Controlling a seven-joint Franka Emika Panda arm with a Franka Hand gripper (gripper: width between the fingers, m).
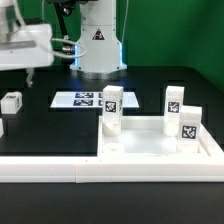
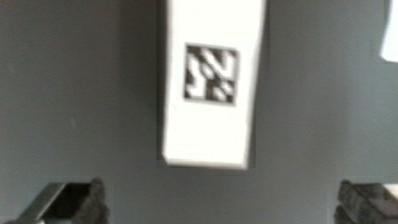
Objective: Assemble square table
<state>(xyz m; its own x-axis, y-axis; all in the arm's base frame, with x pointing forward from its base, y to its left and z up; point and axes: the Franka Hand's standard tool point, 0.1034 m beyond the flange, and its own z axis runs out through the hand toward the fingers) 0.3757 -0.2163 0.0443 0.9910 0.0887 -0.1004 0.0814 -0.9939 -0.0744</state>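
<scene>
The white square table top (image 1: 150,152) lies at the exterior view's right front. Three white tagged legs stand upright in its corners: one at the left (image 1: 111,108), one at the back (image 1: 173,104), one at the right (image 1: 187,124). A loose white leg (image 1: 12,101) lies on the black table at the left. My gripper (image 1: 30,70) hangs above that area, open and empty. In the wrist view the loose leg (image 2: 214,85) lies lengthwise ahead of my gripper (image 2: 217,205). Its dark fingers (image 2: 71,202) stand wide apart, touching nothing.
The marker board (image 1: 85,100) lies flat in front of the robot base (image 1: 97,40). A long white border rail (image 1: 50,166) runs along the front. Another white piece (image 1: 1,126) shows at the exterior view's left edge. A white edge (image 2: 388,40) shows beside the leg in the wrist view.
</scene>
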